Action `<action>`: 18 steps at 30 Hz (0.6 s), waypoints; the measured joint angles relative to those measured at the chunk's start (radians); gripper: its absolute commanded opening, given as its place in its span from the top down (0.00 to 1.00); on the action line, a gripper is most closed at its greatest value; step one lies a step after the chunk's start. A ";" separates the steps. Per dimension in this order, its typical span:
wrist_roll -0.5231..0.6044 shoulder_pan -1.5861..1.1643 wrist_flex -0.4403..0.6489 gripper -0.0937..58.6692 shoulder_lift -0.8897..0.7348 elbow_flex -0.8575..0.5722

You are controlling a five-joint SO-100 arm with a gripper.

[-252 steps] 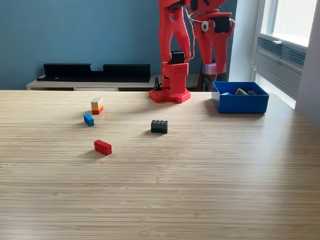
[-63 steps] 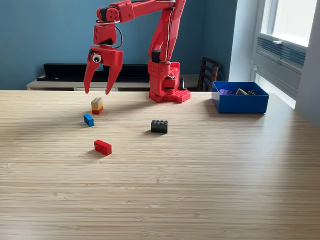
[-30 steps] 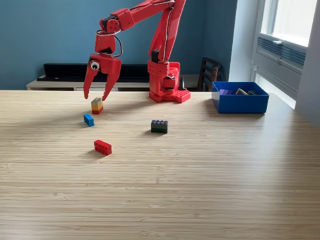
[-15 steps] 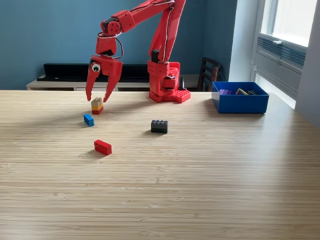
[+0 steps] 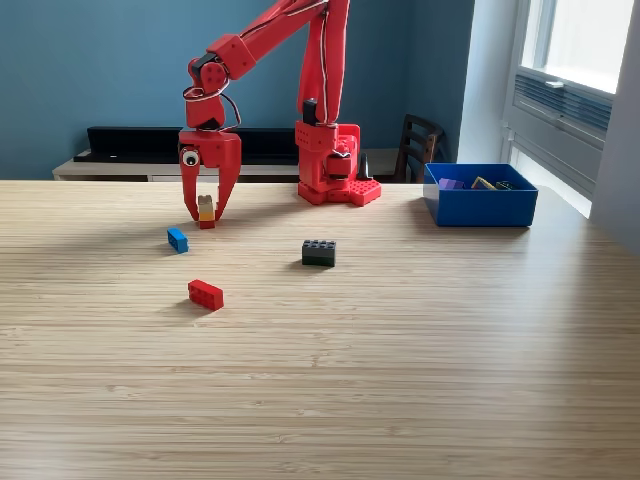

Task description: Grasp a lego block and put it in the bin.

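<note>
Tabletop, tan-yellow-red block stack, seemingly.

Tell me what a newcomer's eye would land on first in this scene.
First, the bright red robot arm at the back of the wooden table, reaching toward the exterior view's left. Its gripper points down around a small stacked block, fingers on either side. Next, the blue bin at the back right, already holding a few pieces, and three loose blocks in front: blue, red and dark.
</note>
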 measured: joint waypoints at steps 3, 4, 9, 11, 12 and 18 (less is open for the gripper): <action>-0.020 0.000 0.000 1.00 -0.003 -0.005; -0.032 0.000 0.000 1.00 -0.003 -0.005; -0.084 -0.008 0.000 1.00 -0.003 -0.005; -0.084 -0.018 0.000 1.00 -0.003 -0.006; -0.084 -0.025 0.000 1.00 -0.003 -0.006; -0.110 -0.101 0.100 1.00 -0.006 -0.037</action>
